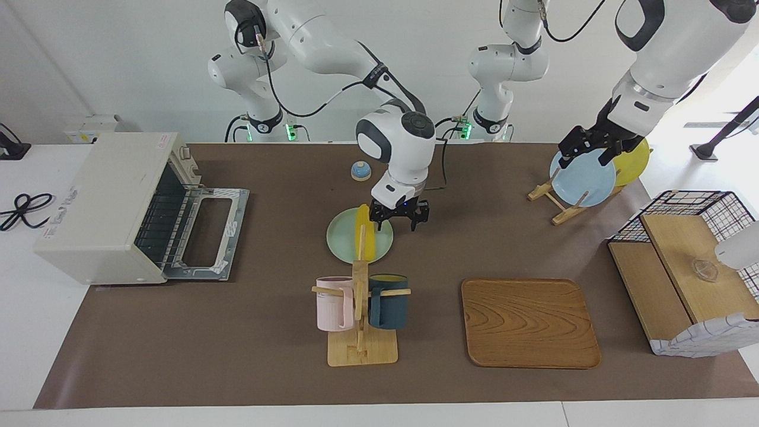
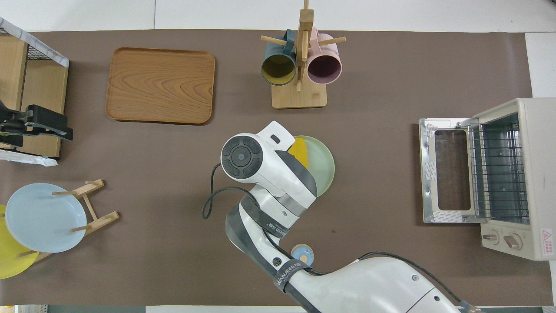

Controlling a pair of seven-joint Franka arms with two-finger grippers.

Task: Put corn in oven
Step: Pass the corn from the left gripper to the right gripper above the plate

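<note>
Facing view: right gripper [image 1: 399,218] hangs fingers spread, grasping nothing, over the bright yellow corn cob [image 1: 363,233] on the pale green round plate [image 1: 342,240]; centre on the cob before clenching. Left gripper [image 1: 588,147] is moving, released, by the blue plate.

Overhead view: cream-white toaster oven [image 2: 536,174] (door down) toward the right arm's end; corn mostly hidden.

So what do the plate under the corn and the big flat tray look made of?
Round pale green plate: matte, evenly coloured, probably plastic or melamine, can't tell for sure. Rectangular brown tray: wood, or a wood-look finish, with curved grain lines and a smooth satin surface.
</note>
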